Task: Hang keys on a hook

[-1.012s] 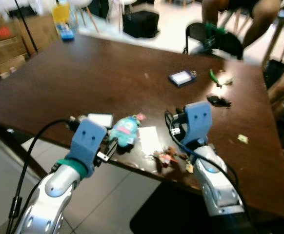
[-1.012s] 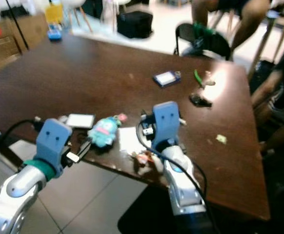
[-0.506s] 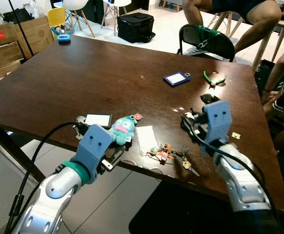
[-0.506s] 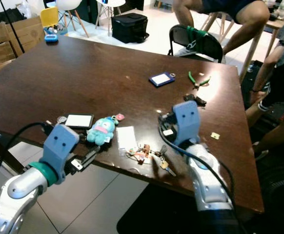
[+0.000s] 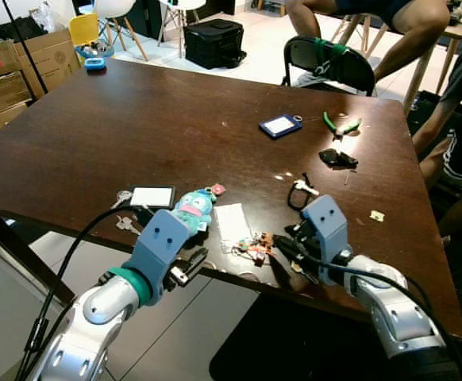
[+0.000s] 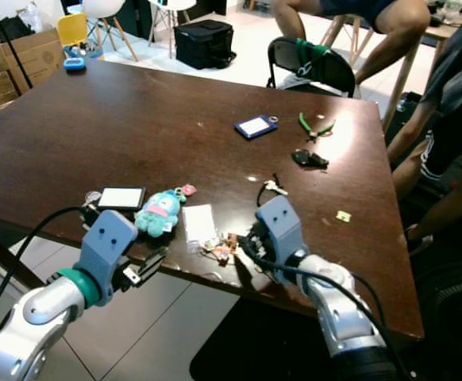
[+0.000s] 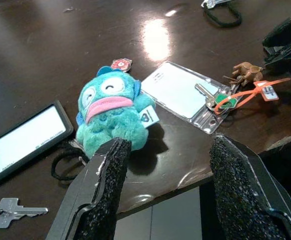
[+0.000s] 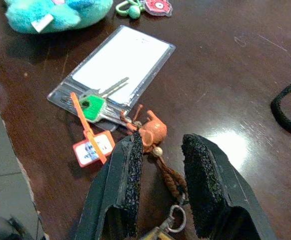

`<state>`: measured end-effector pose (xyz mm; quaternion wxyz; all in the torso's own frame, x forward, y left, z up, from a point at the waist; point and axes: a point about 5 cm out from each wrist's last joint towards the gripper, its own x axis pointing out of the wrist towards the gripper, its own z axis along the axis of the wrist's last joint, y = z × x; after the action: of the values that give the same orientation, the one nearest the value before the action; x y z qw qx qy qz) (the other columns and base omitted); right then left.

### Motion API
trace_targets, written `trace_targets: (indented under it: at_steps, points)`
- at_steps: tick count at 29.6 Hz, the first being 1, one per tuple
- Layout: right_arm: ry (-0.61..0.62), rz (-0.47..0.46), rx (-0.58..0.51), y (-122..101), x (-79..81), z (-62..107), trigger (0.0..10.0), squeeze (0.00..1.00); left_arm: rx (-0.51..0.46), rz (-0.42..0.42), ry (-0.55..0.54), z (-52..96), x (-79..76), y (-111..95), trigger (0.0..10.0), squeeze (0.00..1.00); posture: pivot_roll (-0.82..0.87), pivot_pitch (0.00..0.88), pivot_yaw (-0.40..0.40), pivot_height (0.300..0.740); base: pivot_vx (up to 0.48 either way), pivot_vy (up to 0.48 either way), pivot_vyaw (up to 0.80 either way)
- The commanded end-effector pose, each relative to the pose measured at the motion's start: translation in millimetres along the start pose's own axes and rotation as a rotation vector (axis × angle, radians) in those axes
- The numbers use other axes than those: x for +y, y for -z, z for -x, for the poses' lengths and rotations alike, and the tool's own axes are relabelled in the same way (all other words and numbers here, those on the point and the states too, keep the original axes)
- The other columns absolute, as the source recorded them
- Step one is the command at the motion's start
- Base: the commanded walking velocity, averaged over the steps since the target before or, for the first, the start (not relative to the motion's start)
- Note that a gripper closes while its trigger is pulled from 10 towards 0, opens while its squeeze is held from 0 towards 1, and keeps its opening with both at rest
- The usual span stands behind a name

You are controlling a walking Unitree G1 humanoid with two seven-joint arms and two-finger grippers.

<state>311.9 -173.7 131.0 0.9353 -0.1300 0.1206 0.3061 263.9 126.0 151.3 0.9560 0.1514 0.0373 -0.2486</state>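
Lowered since a moment ago, the right gripper (image 8: 160, 170) straddles the keys (image 8: 153, 135) on the table (image 5: 136, 127), jaws narrowly apart around their braided cord. Its wrist view shows a green key on a card sleeve (image 8: 118, 67). Left gripper (image 7: 168, 185), wide open, faces a plush (image 7: 110, 112).

Both head eyes look forward and down across the brown counter (image 5: 136, 119) from its near edge, while each wrist camera sits close above it, sharing the teal plush toy (image 7: 110, 117) and the clear card sleeve (image 8: 118, 62), seemingly from opposite sides.
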Motion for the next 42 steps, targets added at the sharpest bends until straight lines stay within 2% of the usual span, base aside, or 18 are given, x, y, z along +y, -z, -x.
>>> trace_targets:
  at_steps: [1,6,7,11,13,18,28,35,42]
  points:
    - [-0.025,-0.015,0.027,6.2,1.2,3.2,10.0,0.00,0.016,0.004,-0.002,-0.3,0.0,4.3,10.0,0.00,-0.10,0.086,0.076,0.740,0.000,0.000,0.00]
    - [-0.063,-0.004,0.054,9.6,2.1,13.4,10.0,0.00,0.015,0.007,0.000,0.0,-0.3,5.2,10.0,0.00,-0.11,0.090,0.074,0.740,0.000,0.000,0.00]
    - [-0.047,0.006,0.071,12.3,-3.3,23.1,10.0,0.00,0.016,0.010,0.004,0.0,-0.7,6.1,10.0,0.00,-0.13,0.092,0.078,0.740,0.000,0.000,0.00]
    - [-0.024,0.009,0.075,12.9,-7.7,26.9,10.0,0.00,0.016,0.012,0.006,-0.1,-0.9,6.4,10.0,0.00,-0.13,0.092,0.078,0.740,0.000,0.000,0.00]
    - [0.047,0.007,0.085,16.1,-22.9,35.1,10.0,0.00,0.014,0.016,0.014,-1.6,-1.0,6.3,10.0,0.00,-0.14,0.096,0.092,0.740,0.000,0.000,0.00]
    - [0.062,-0.001,0.091,19.0,-27.4,35.4,10.0,0.00,0.011,0.018,0.019,-4.0,-1.0,5.6,10.0,0.00,-0.14,0.096,0.099,0.740,0.000,0.000,0.00]
    - [0.030,-0.015,0.096,19.3,-21.1,28.4,10.0,0.00,0.008,0.014,-0.002,-3.7,1.7,4.6,10.0,0.00,-0.13,0.099,0.097,0.740,0.000,0.000,0.00]
    - [0.040,0.002,0.002,4.3,-23.6,25.7,10.0,0.00,0.006,0.016,-0.012,-4.5,3.5,5.1,10.0,0.00,-0.13,0.099,0.098,0.740,0.000,0.000,0.00]
    - [0.067,0.005,-0.091,-11.3,-27.8,35.2,10.0,0.00,0.004,0.017,-0.011,-5.2,4.5,4.8,10.0,0.00,-0.13,0.102,0.101,0.740,0.000,0.000,0.00]
